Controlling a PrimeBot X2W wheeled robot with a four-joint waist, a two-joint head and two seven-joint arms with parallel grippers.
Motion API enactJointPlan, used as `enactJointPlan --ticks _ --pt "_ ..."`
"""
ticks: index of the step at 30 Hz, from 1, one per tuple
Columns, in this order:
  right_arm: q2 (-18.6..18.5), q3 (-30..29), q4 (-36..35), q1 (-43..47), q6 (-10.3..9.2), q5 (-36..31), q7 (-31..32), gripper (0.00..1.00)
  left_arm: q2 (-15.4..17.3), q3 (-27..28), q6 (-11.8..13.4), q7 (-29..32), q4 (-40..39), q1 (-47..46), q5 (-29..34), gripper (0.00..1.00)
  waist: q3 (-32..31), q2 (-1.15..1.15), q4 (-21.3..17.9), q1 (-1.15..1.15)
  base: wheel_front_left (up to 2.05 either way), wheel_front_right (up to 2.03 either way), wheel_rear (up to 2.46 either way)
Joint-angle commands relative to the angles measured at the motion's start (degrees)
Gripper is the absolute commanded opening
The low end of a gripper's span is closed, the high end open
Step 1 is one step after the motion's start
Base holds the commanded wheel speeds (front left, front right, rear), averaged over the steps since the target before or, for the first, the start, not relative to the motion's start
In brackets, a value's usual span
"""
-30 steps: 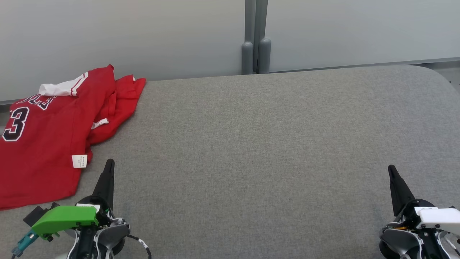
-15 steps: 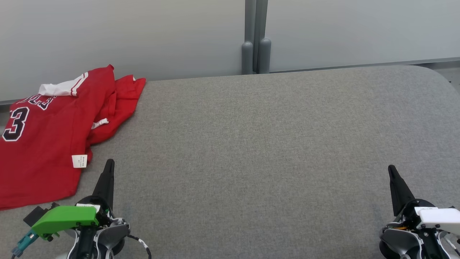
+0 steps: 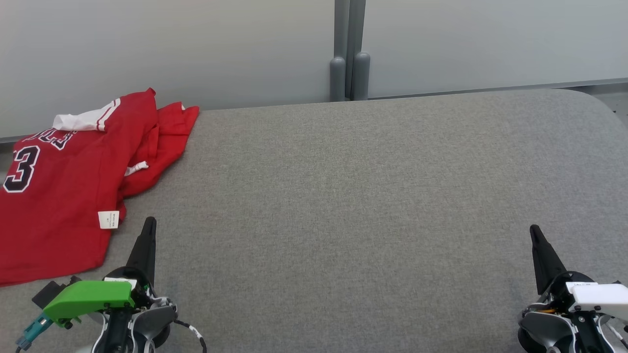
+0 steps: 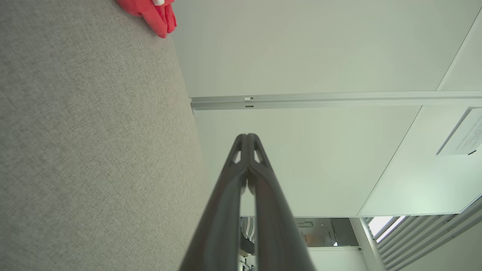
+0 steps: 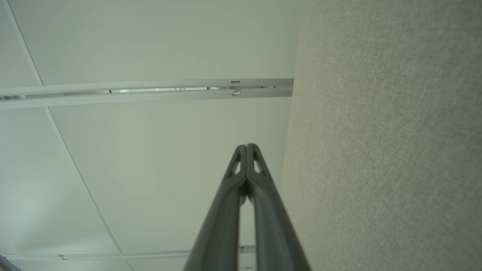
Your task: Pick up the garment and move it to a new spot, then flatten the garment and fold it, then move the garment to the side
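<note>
The garment (image 3: 64,186) is a red jersey with white trim and black numbers, lying crumpled at the far left of the grey fabric table (image 3: 343,196); a red corner of the garment (image 4: 154,13) shows at the top of the left wrist view. My left gripper (image 3: 149,223) is shut and empty, its tip just right of the jersey's lower edge, apart from it. My right gripper (image 3: 534,229) is shut and empty near the table's front right. In the wrist views the left gripper (image 4: 247,136) and right gripper (image 5: 246,146) have fingertips pressed together.
A pale wall with a grey double post (image 3: 349,73) runs behind the table's far edge. The table's far right corner (image 3: 596,100) is rounded. Grey fabric stretches between the two grippers.
</note>
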Motion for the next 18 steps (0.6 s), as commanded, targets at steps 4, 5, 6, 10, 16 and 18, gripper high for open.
enactJointPlan --ticks 4,5,6,10,16,18 --pt "-0.3 -0.1 -0.06 0.49 0.05 0.12 0.13 0.0 0.04 0.01 -0.17 0.05 -0.01 -0.73 0.18 0.0 0.0 0.56 0.0 0.0 0.0 0.0 0.0" --pt "-0.3 -0.1 -0.06 0.49 0.05 0.12 0.13 0.0 0.04 0.01 -0.17 0.05 -0.01 -0.73 0.18 0.0 0.0 0.56 0.0 0.0 0.0 0.0 0.0" --pt "-0.3 -0.1 -0.06 0.49 0.05 0.12 0.13 0.0 0.04 0.02 -0.17 0.05 -0.01 -0.73 0.18 0.0 0.0 0.56 0.0 0.0 0.0 0.0 0.0" --pt "-0.3 -0.1 -0.06 0.49 0.05 0.12 0.13 0.0 0.04 0.02 -0.17 0.05 -0.01 -0.73 0.18 0.0 0.0 0.56 0.0 0.0 0.0 0.0 0.0" --pt "-0.3 -0.1 -0.06 0.49 0.05 0.12 0.13 0.0 0.04 0.02 -0.17 0.05 -0.01 -0.73 0.18 0.0 0.0 0.56 0.0 0.0 0.0 0.0 0.0" --pt "-0.3 -0.1 -0.06 0.49 0.05 0.12 0.13 0.0 0.04 0.02 -0.17 0.05 -0.01 -0.73 0.18 0.0 0.0 0.56 0.0 0.0 0.0 0.0 0.0"
